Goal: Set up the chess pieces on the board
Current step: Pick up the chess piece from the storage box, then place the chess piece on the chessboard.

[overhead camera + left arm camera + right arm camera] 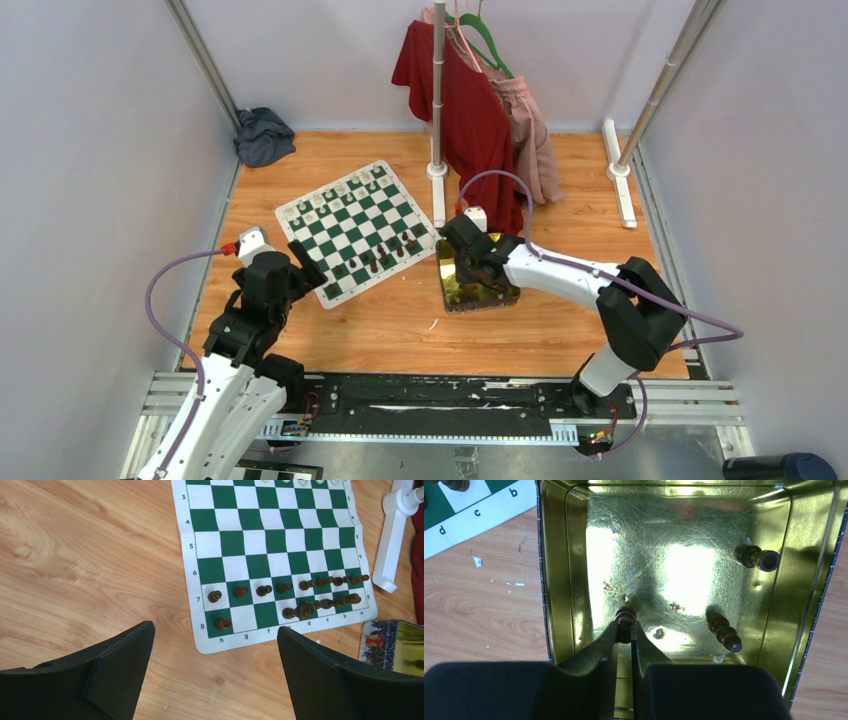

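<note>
Gold tin (558, 580) in the middle of the right wrist view. Right gripper (625, 627) down inside, fingers nearly shut, pinching one dark brown piece (625, 615). Two loose dark pieces (758, 558) at right in the tin. Left gripper (215, 628) wide open, holding nothing, over wood beside the board (255, 545). Dark rows (325, 602) along the board's lower edge, cream pieces (302, 482) at the top.

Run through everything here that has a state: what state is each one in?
left gripper: open, empty.
right gripper: shut on a dark piece inside the tin.
tin: open-topped, two loose dark pieces lying inside.
board: laid flat, squares g8 and f8 unfilled.
red shirt: hanging up.
</note>
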`<state>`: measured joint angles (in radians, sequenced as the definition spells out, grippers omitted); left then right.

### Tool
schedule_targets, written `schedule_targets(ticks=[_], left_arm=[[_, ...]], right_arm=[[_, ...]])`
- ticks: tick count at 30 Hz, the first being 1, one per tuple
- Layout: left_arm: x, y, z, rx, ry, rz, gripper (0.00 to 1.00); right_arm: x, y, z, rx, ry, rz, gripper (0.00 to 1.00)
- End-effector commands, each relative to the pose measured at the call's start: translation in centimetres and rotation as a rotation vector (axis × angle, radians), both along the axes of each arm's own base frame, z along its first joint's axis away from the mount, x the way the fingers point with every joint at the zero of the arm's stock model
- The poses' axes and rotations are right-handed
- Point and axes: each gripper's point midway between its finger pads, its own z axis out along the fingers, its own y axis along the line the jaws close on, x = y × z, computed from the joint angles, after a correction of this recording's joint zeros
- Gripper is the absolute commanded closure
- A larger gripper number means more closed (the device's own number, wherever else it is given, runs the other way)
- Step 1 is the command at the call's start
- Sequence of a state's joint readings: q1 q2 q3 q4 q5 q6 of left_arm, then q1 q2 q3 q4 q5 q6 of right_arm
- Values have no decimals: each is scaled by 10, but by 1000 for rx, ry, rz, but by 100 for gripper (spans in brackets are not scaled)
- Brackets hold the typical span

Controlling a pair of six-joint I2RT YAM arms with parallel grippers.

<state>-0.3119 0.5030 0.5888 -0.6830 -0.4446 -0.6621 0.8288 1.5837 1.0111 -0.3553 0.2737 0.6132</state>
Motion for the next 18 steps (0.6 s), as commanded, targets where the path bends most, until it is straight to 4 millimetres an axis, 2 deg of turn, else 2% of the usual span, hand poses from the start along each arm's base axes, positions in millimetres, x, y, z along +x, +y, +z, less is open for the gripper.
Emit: schedule_targets(ticks=[1, 5, 7, 11, 15, 18], left_arm=[[0, -2, -2, 8, -1, -14, 0], [-1, 1, 0, 8, -13, -1, 0], [-1, 2, 1, 5, -21, 7, 0], [-3, 5, 4, 1, -40, 28, 0], [-6, 7, 10, -12, -69, 40, 0], [-8, 8, 14, -29, -88, 45, 0]], right_arm=[[15, -3, 23, -12, -83, 22, 100], [31, 11, 53, -22, -139, 94, 100], [37, 19, 61, -34, -146, 131, 100], [48, 46, 82, -35, -180, 211, 100], [51, 80, 90, -38, -184, 298, 100], [44, 111, 89, -54, -183, 375, 100]])
